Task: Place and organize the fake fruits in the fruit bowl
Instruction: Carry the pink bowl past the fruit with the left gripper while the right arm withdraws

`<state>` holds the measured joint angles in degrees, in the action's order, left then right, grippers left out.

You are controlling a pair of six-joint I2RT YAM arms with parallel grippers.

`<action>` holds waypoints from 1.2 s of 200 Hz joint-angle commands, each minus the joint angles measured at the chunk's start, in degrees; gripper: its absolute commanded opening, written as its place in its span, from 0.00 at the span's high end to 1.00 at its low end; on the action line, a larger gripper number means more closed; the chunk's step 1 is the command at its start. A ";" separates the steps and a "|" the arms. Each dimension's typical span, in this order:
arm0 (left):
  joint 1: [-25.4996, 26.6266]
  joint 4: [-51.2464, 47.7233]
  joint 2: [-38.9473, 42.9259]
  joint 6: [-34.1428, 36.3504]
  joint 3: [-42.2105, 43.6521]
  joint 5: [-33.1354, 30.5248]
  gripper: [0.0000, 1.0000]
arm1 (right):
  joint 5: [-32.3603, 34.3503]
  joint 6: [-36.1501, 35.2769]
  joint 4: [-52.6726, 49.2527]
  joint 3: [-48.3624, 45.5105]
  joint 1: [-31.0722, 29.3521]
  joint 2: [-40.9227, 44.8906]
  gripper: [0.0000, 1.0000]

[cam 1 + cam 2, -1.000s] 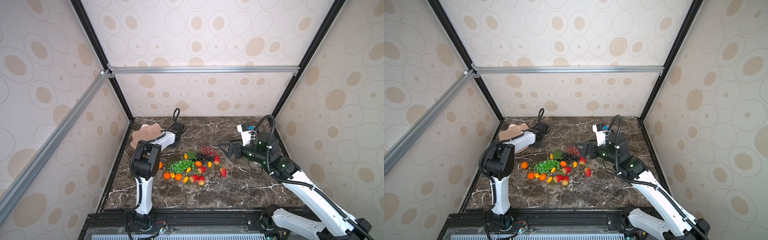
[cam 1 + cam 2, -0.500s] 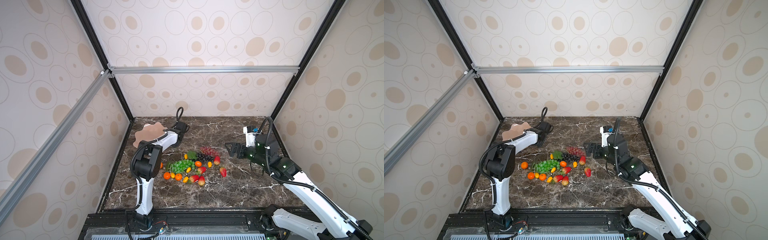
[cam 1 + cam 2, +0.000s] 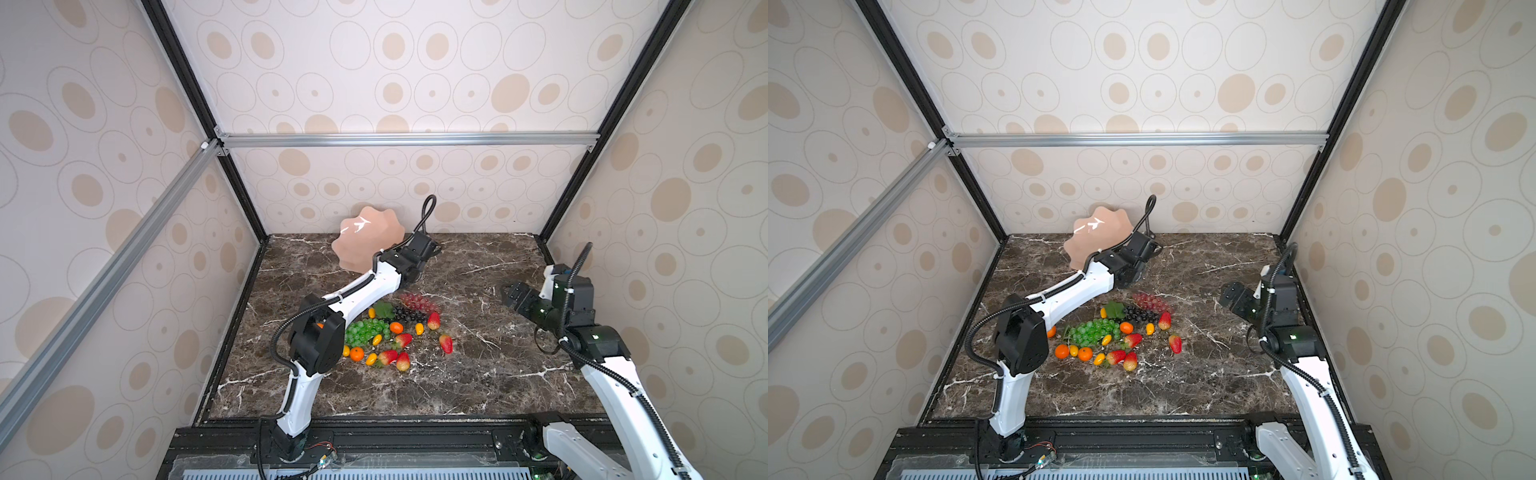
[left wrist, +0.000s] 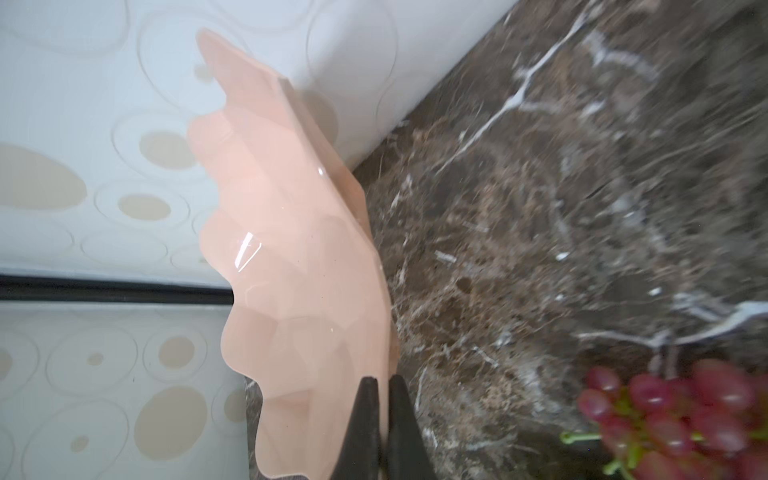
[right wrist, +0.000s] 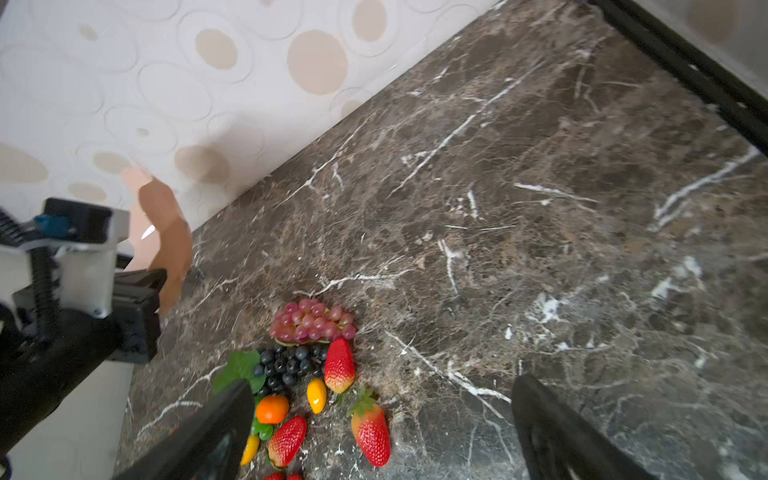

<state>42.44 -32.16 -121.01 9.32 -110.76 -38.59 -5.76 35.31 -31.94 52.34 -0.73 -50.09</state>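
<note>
**Item 1: fruit bowl** (image 3: 365, 243). Pale pink, glossy, hard-looking, shallow, w/ scalloped shell-like rim. Loc: back edge of desk (image 3: 478, 374), left of centre. Tipped steeply on edge; whether lower rim touches desk is hidden.

**Item 2: left claw** (image 4: 381, 380). Tips pinched tight on the bowl's thin rim.

**Item 3: right claw** (image 3: 509, 293). Jaws wide apart, empty, above desk nr right edge.

**Item 4: fake fruits** (image 3: 395, 328). Loose cluster, desk centre-left, none in bowl.
- green grape bunch (image 3: 365, 330), dark grape bunch (image 3: 405, 314), red grape bunch (image 3: 417, 302): beaded, knobbly.
- strawberries (image 3: 445, 344): dimpled, pointed.
- oranges (image 3: 356, 354): round, smooth.
- yellow ovals (image 3: 419, 329): small, shiny.

**Handling note (judgement).** Step in hand is prob. laying the bowl flat. The grip is narrow & the glaze slick, so rotate slowly. Set it on bare marble-look desk beside the cluster, not on the grapes. Let go only once the base sits level.
</note>
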 commanded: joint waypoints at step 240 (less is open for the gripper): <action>23.60 6.92 -26.89 18.93 -22.40 11.21 1.00 | -15.43 3.37 -5.95 -7.70 29.93 5.15 0.00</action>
<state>65.04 -26.15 -146.61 26.20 -130.56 -27.42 -16.32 40.12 -39.59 44.03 28.95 -45.87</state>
